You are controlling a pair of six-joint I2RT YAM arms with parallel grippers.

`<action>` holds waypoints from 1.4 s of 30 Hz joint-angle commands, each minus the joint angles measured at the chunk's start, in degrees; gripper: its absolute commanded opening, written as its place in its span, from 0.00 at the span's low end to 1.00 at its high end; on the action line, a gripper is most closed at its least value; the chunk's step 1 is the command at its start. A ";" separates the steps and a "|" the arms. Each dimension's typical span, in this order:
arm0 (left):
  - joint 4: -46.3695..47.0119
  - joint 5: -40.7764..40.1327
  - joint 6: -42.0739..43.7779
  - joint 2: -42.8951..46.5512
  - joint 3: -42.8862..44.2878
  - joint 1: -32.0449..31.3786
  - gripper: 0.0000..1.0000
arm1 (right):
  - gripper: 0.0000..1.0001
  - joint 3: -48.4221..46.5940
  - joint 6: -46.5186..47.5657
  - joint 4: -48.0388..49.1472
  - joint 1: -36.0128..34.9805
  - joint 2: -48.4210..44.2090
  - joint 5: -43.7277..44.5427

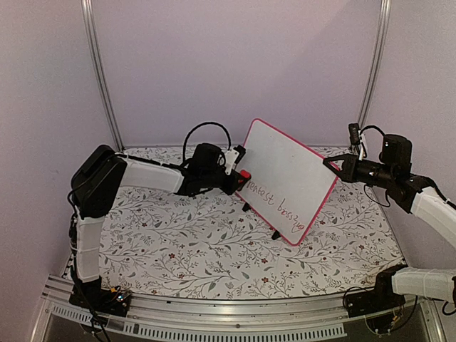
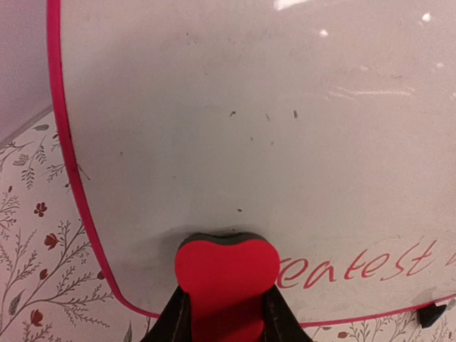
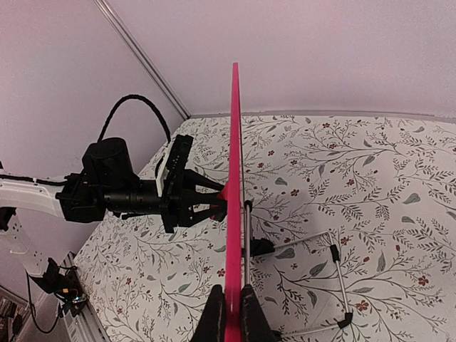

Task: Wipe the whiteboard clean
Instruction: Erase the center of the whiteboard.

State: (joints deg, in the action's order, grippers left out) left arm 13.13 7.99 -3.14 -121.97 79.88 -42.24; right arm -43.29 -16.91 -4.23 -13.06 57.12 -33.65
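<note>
Your whiteboard (image 1: 285, 171) stands mid worktop (image 1: 178, 235) on its long edge, written face toward the left claw (image 1: 239, 179), clamped on a red eraser (image 2: 226, 274) touching it; your right claw (image 1: 331, 165) pinches its frame

**Red on white**

The whiteboard (image 1: 285, 171) is white with a red-pink frame, red handwriting (image 1: 279, 201) and black feet (image 1: 275, 234). The eraser block (image 2: 226, 278) is red, backed with black. The tablecloth (image 1: 178, 242) is white, printed with grey-green leafy sprigs and small red flowers.
</note>
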 commanded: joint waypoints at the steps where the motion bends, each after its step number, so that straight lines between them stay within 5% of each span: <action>1: 3.73 0.98 0.55 2.27 2.21 -1.03 0.00 | 0.00 1.58 2.76 -4.82 -1.46 1.17 -7.22; 20: 7.62 1.61 -2.49 0.77 -10.02 -1.53 0.00 | 0.00 1.72 2.67 -4.87 -1.50 0.81 -6.88; 42: 10.30 6.50 -2.24 3.20 -4.32 -0.10 0.00 | 0.00 1.97 2.75 -4.93 -1.52 0.56 -6.96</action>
State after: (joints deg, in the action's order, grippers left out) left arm 19.46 12.40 -5.69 -121.14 72.95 -42.68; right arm -43.29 -16.05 -4.16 -13.08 57.10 -35.00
